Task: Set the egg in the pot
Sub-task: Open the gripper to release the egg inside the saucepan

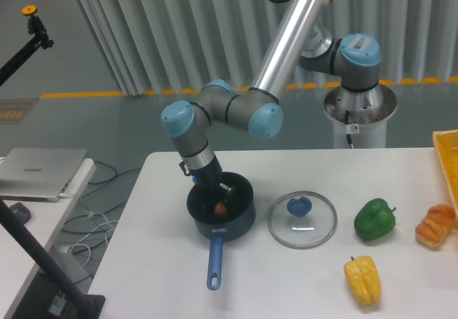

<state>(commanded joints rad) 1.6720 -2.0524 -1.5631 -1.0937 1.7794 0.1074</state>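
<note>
Lying in pot [240, 219], egg [220, 208] just below fingers [214, 194]
</note>
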